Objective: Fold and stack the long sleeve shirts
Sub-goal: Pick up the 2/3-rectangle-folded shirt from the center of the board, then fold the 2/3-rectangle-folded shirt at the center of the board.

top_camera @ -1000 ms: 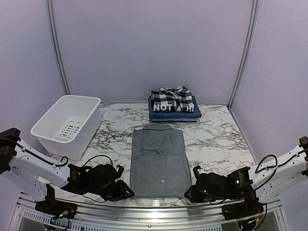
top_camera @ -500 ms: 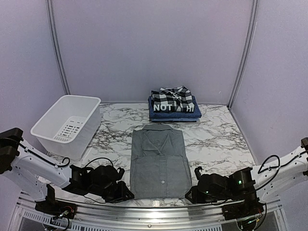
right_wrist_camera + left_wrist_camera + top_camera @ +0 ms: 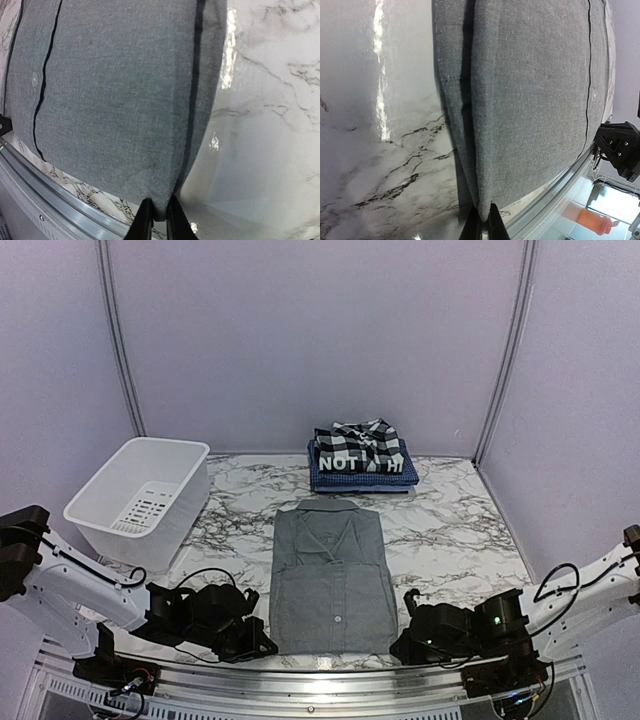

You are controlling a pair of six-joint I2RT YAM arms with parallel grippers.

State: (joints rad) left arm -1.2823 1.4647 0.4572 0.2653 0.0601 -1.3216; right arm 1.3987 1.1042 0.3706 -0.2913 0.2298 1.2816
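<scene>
Grey collared button-up shirt (image 3: 332,575) lying flat at the near middle of the marble surface (image 3: 450,530), left tool (image 3: 483,214) pinching its near left corner, right tool (image 3: 159,206) pinching its near right corner, stack of folded shirts (image 3: 360,460) behind it at the far edge.

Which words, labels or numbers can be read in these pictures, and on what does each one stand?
"NOT": white letters on the folded black shirt in the far stack, just below the plaid shirt.
"HI": same black shirt, further right; the plaid cloth seems to cover whatever stands between the two.
Nothing readable on the grey shirt or the white tub; the tub shows only slots. Both wrist views show no text.
</scene>
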